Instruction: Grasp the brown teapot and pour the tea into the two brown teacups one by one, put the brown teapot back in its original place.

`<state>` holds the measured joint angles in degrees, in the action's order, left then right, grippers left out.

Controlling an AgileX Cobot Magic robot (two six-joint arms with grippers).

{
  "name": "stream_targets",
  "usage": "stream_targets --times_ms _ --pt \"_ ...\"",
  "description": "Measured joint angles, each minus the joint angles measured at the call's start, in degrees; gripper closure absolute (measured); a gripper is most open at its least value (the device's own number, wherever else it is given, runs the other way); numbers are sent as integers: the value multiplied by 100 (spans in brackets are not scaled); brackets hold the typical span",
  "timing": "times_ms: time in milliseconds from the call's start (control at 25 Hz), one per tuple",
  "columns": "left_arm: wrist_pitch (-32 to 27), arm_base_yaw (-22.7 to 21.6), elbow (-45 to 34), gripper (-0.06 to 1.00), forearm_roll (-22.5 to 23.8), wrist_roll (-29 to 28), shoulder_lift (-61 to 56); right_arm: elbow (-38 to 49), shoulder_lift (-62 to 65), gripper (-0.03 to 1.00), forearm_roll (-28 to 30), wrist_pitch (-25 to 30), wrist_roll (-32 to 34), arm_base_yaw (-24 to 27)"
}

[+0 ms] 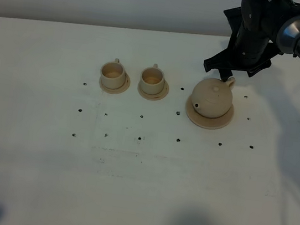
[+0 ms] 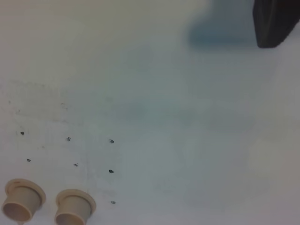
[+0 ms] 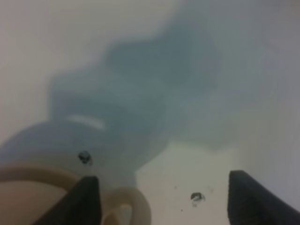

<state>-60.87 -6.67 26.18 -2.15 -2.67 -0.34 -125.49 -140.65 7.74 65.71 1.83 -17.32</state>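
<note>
- Right wrist view: right gripper (image 3: 164, 192) spread, loop handle (image 3: 126, 206) hard by one finger, lower left.
- Exterior high: brown teapot (image 1: 212, 100) sits on its saucer (image 1: 207, 122), right of centre.
- Risk: lopsided closing could shove the teapot off the saucer.

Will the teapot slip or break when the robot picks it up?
The brown teapot looks like smooth, hard ceramic, so probably stiff, a bit slippery, and breakable if dropped. Held by its loop handle on one side, it may tilt. Its knobbed lid might slide off when tipped.
</note>
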Motion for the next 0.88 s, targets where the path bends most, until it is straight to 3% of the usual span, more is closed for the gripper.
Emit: stream_targets --times_ms 880 --pt "0 0 0 63 0 0 0 -25 0 41 -266 152 -387 -65"
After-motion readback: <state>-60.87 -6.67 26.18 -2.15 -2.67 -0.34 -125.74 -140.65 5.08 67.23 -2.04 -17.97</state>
